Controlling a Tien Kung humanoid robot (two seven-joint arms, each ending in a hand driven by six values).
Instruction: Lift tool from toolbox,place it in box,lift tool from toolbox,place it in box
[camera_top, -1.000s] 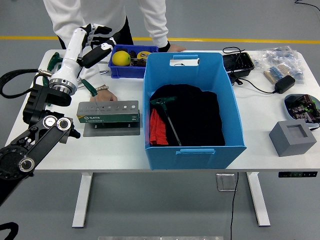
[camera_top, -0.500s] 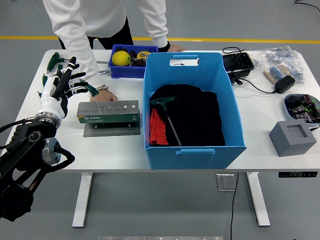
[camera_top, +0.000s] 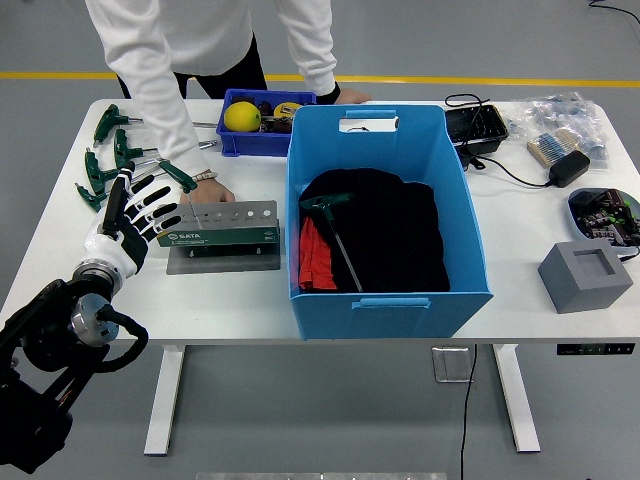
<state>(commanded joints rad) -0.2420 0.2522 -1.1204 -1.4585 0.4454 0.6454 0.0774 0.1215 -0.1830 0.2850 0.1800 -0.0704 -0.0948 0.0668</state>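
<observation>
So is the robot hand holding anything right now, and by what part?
Nothing is held. The left robot hand has its fingers spread, empty, beside the grey-green metal tool holder. The right arm is out of view.

White table (camera_top: 520, 320) — rectangular top with rounded corners, standing on two white legs with flat feet; a small dark control panel sits on its front edge near the right corner, and a thin black cable hangs from under the top beside the right leg.

Floor (camera_top: 560, 420) — smooth grey, faintly glossy, visible all round the table. A yellow line (camera_top: 480, 80) runs across it beyond the table's far edge. A second black cable curls on the floor past the table's far right corner.

Light: even and diffuse, with only soft shadows under the table. No walls or windows in view.
</observation>
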